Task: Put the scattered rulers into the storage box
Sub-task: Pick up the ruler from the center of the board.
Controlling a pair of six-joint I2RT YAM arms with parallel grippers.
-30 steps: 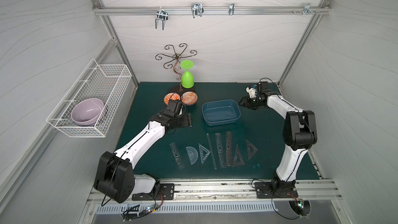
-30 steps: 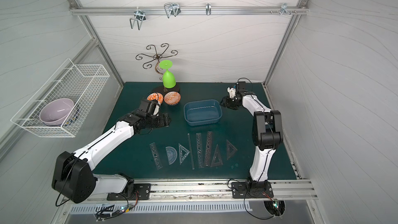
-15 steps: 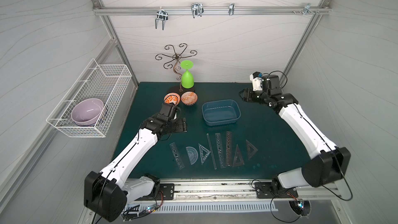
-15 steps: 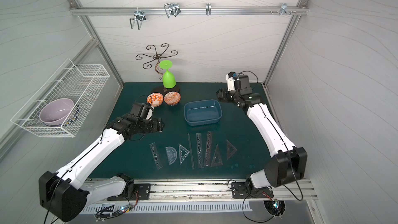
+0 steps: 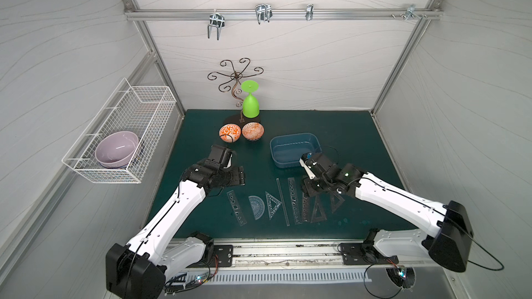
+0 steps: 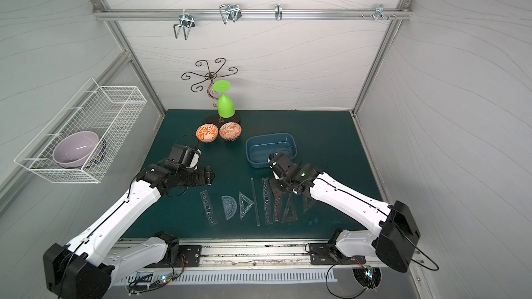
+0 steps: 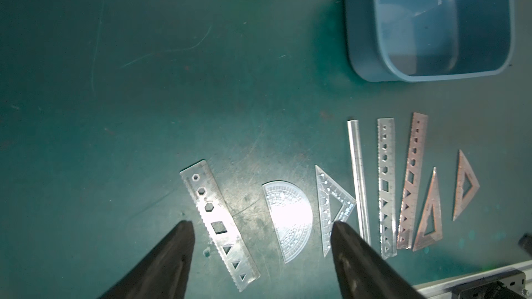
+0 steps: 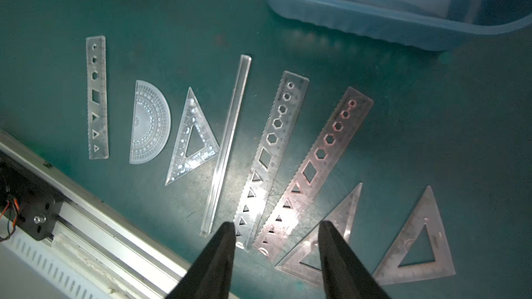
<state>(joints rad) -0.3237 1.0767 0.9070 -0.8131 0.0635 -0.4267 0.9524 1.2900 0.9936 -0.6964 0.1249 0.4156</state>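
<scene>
Several clear rulers lie in a row on the green mat: a short stencil strip [image 7: 220, 225], a protractor [image 7: 289, 220], a clear triangle [image 7: 331, 202], a thin straight strip [image 8: 227, 145], two long stencil strips [image 8: 273, 151] [image 8: 316, 162] and two tinted triangles [image 8: 325, 240] [image 8: 417, 243]. The empty blue storage box [image 5: 295, 149] [image 6: 270, 149] stands just behind them. My left gripper [image 5: 240, 176] [image 7: 260, 223] hangs open left of the row, holding nothing. Over the far ends of the long strips, my right gripper [image 5: 309, 189] [image 8: 276, 223] is open and empty too.
Two orange patterned bowls [image 5: 229, 133] [image 5: 252, 131] and an upturned green goblet [image 5: 250, 106] on a wire stand sit at the back. A white wire basket [image 5: 123, 136] with a purple bowl hangs on the left wall. A metal rail [image 5: 273, 254] borders the mat's front.
The right arm swung from the back right corner, past the box, down over the long rulers, and its jaws narrowed a little. The left arm drew back towards the front left.
</scene>
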